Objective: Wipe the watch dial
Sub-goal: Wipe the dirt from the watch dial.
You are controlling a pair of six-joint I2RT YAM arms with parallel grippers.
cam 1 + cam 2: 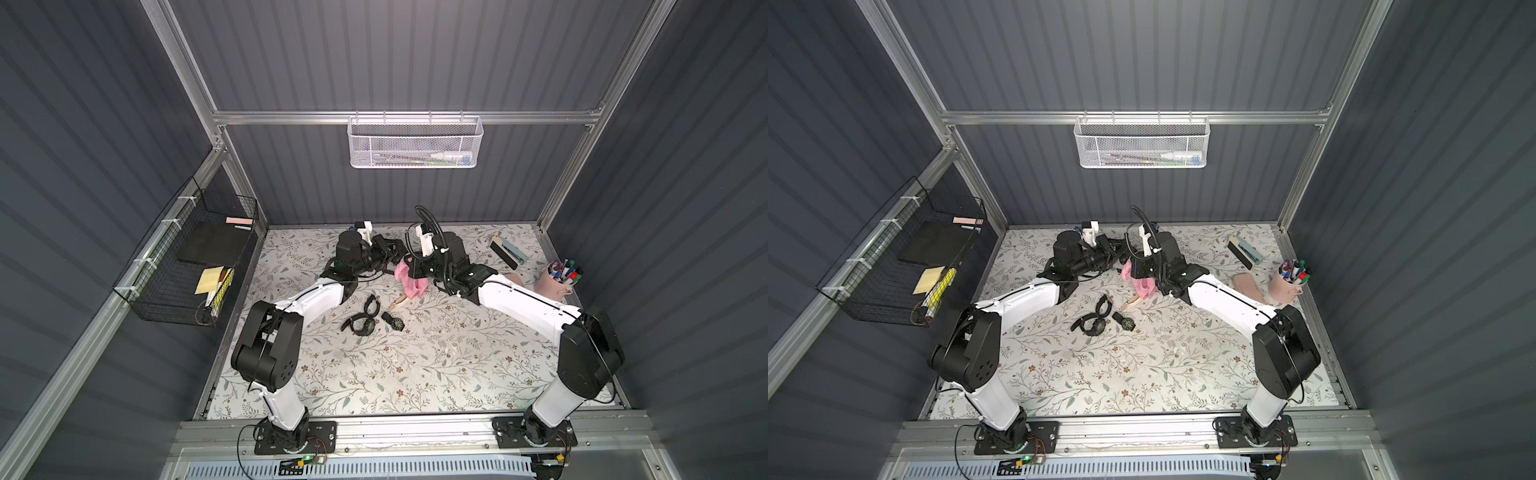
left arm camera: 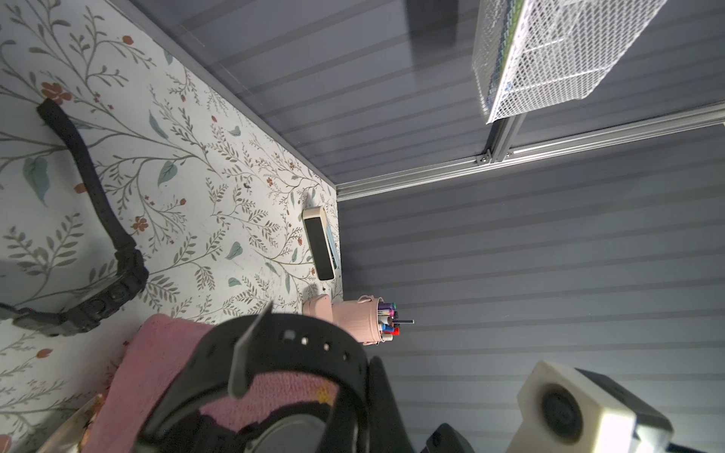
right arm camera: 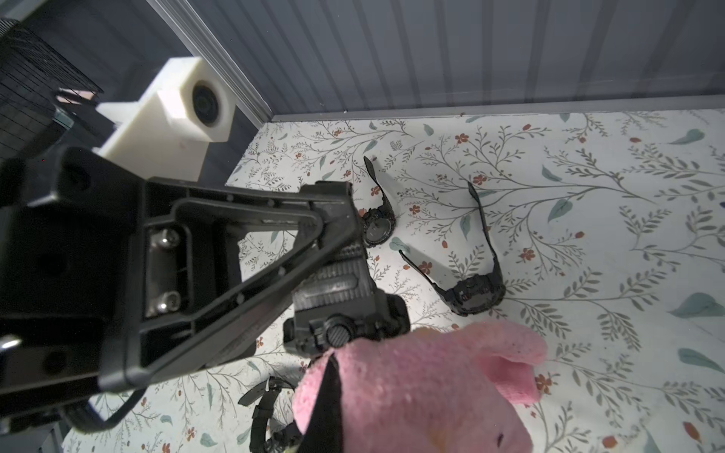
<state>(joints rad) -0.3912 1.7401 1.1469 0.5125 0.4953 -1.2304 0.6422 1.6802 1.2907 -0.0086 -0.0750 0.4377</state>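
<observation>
My left gripper point(image 1: 394, 250) is shut on a black watch point(image 3: 345, 310), held above the table at the back middle; its looped strap point(image 2: 282, 345) fills the left wrist view. The right gripper point(image 1: 409, 271) is shut on a pink cloth point(image 3: 423, 392), whose top edge presses against the watch case by the crown. The dial itself is hidden behind the cloth and case. In the right wrist view one black finger point(image 3: 325, 408) shows, wrapped in the cloth. Both grippers meet tip to tip in both top views.
At least four more black watches lie on the floral table: point(image 1: 372, 303), point(image 1: 359, 326), point(image 1: 395, 322). A pink pen cup point(image 1: 559, 280) and a black eraser block point(image 1: 509, 251) stand at the back right. A wire basket point(image 1: 187, 262) hangs left, a white mesh basket point(image 1: 415, 143) on the back wall.
</observation>
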